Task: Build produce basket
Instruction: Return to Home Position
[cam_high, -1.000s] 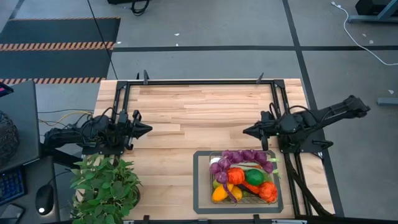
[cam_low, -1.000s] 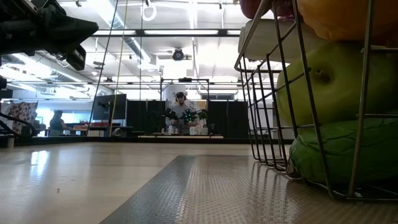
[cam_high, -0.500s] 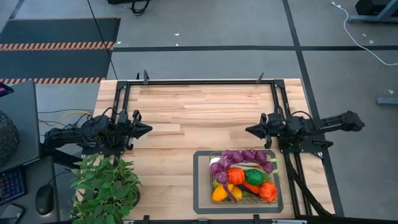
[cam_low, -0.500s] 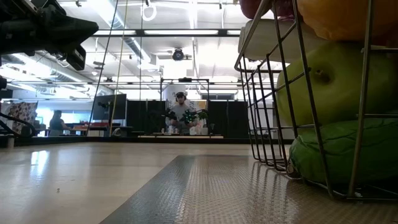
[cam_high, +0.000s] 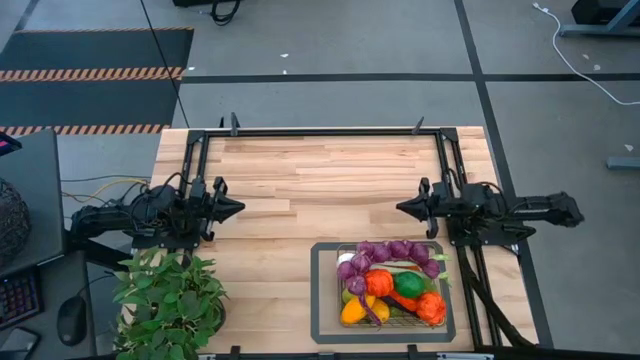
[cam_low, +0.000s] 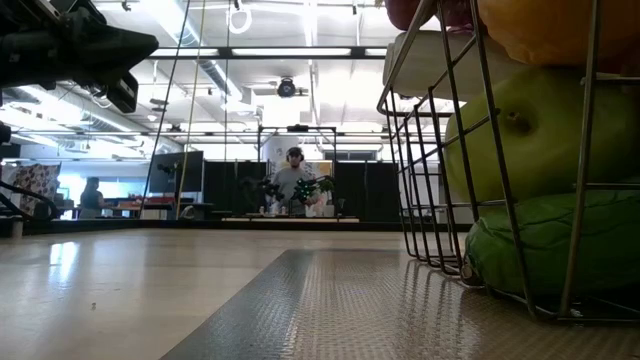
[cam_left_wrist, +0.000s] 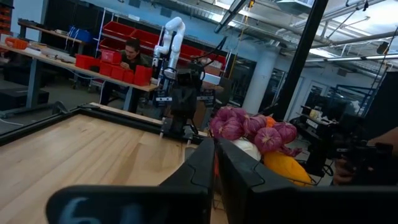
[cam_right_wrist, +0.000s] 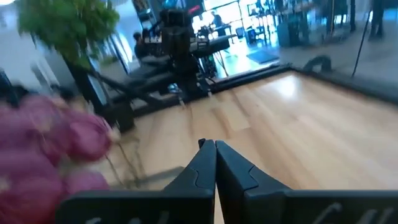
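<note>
The wire basket (cam_high: 322, 300) stands on its flat dark frame at the table's near right, heaped with produce: purple onions (cam_high: 390, 250), orange and red tomatoes, a green piece and a yellow one. The low view shows its mesh wall (cam_low: 430, 180) close up, with green produce (cam_low: 520, 140) behind it. My left gripper (cam_high: 238, 208) hovers shut at the table's left side, pointing right. My right gripper (cam_high: 400, 208) hovers shut just beyond the basket's far edge, pointing left. Both wrist views show shut fingers, left (cam_left_wrist: 214, 152) and right (cam_right_wrist: 214, 149), with nothing between them.
A leafy potted plant (cam_high: 168, 300) stands at the near left corner. A black rail frame (cam_high: 320, 132) runs around the tabletop. Bare wood (cam_high: 320, 190) lies between the two grippers. People (cam_low: 293, 175) are at benches beyond the table.
My right arm has sunk and folded back, swinging until it points straight toward the table's left edge; its gripper has drawn a little toward the right edge and stayed shut. The basket and produce have not moved.
</note>
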